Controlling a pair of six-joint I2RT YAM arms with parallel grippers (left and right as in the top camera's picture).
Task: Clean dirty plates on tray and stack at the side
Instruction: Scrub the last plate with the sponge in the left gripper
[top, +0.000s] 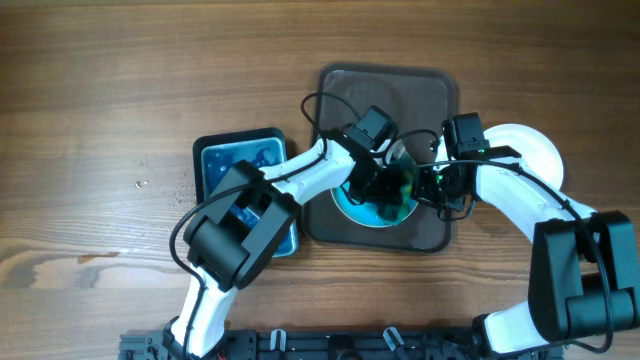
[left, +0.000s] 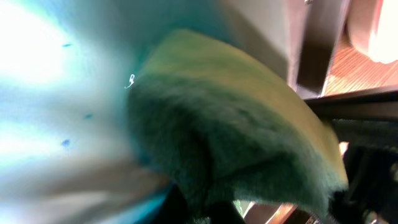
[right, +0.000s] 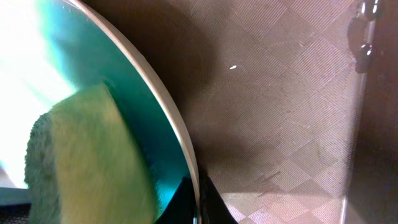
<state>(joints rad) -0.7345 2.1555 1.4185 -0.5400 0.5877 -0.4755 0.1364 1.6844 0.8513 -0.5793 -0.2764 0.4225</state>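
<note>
I am keeping the left gripper (top: 383, 186) clamped on a green sponge (left: 236, 155), pressing it onto the blue-filmed plate (top: 350, 212). That plate is lying at the 6 o'clock end of the brown tray (top: 400, 85). The right gripper (top: 432, 190) is pinching together on the plate's rim at its 3 o'clock side.

I am worrying that a hard sponge stroke could twist the wet rim out of that thin pinch. It could also shove the plate against the tray wall and fling blue liquid.

Farther out, a white plate (top: 530, 150) is sitting off the tray at 3 o'clock. A small black tray (top: 225, 160) of blue liquid is sitting at 9 o'clock.

The arms are covering the plate's centre, and the left wrist view is blurring. I cannot tell whether a third plate is lying beneath either one.
</note>
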